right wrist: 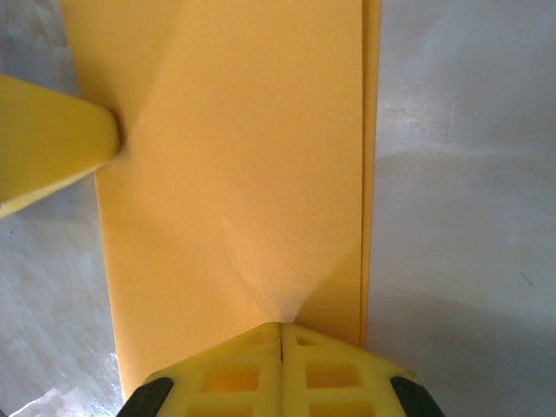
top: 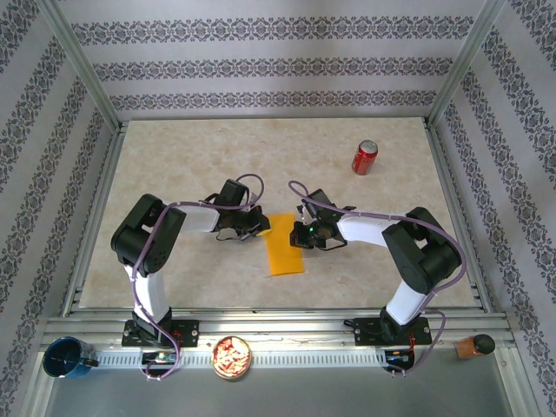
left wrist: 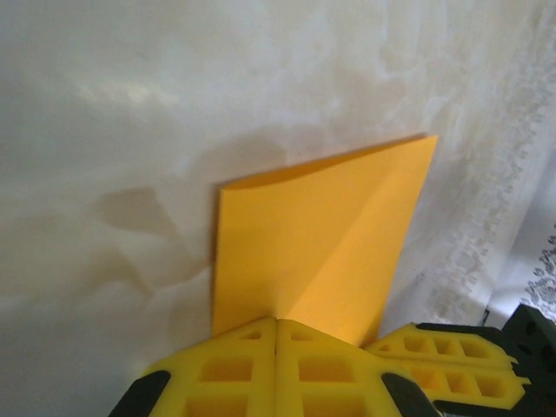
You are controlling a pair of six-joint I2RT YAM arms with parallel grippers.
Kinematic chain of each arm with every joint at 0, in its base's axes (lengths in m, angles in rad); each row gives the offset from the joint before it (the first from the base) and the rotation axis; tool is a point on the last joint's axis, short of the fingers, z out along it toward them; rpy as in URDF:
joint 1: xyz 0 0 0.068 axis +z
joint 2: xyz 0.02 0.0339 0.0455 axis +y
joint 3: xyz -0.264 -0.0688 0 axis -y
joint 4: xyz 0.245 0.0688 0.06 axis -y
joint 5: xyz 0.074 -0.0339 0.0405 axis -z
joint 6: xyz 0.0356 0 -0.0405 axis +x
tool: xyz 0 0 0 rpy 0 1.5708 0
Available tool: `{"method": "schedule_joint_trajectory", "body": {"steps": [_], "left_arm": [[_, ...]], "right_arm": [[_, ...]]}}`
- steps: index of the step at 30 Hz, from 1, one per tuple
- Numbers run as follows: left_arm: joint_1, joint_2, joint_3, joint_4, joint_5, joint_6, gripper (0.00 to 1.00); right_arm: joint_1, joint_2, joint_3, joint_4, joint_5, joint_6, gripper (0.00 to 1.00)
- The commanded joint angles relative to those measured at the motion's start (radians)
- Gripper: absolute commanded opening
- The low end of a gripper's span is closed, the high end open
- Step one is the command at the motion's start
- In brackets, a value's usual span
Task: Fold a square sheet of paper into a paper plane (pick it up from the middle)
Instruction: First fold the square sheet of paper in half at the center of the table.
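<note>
Paper sheet under both pairs of closed jaws

Left arm, right arm: identical build. Black base plates bolted beside base rail, small red marks on each. White tubular links above rail, bulky black joint housings beyond. Lilac cable looped along each arm, rail to wrist. Green light on right wrist, far end from rail. Left gripper, right gripper: yellow fingers, square recessed pockets, black corner trim.
</note>
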Motion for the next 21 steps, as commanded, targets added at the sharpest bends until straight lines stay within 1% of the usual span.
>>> {"method": "schedule_joint_trajectory", "body": {"steps": [1,4,6,10,13,18,21], "left_arm": [[0.045,-0.020,0.008,-0.114,-0.132,0.043,0.04],[0.045,-0.042,0.005,-0.066,-0.040,0.067,0.05],[0.042,-0.071,0.001,-0.068,-0.010,0.076,0.06],[0.024,-0.154,-0.035,-0.082,0.018,0.076,0.07],[-0.015,-0.204,-0.069,-0.077,0.019,0.055,0.07],[-0.096,-0.229,-0.129,-0.009,0.017,-0.015,0.07],[-0.151,-0.218,-0.152,0.032,0.012,-0.030,0.07]], "right_arm": [[-0.013,0.039,-0.055,-0.140,0.084,0.003,0.00],[-0.014,0.040,-0.055,-0.141,0.083,0.001,0.00],[-0.013,0.039,-0.053,-0.141,0.083,0.001,0.00],[-0.013,0.034,-0.050,-0.142,0.085,0.003,0.00],[-0.015,0.033,-0.054,-0.142,0.092,0.007,0.00],[-0.015,0.028,-0.055,-0.142,0.095,0.009,0.00],[-0.015,0.023,-0.053,-0.144,0.098,0.009,0.00]]}}
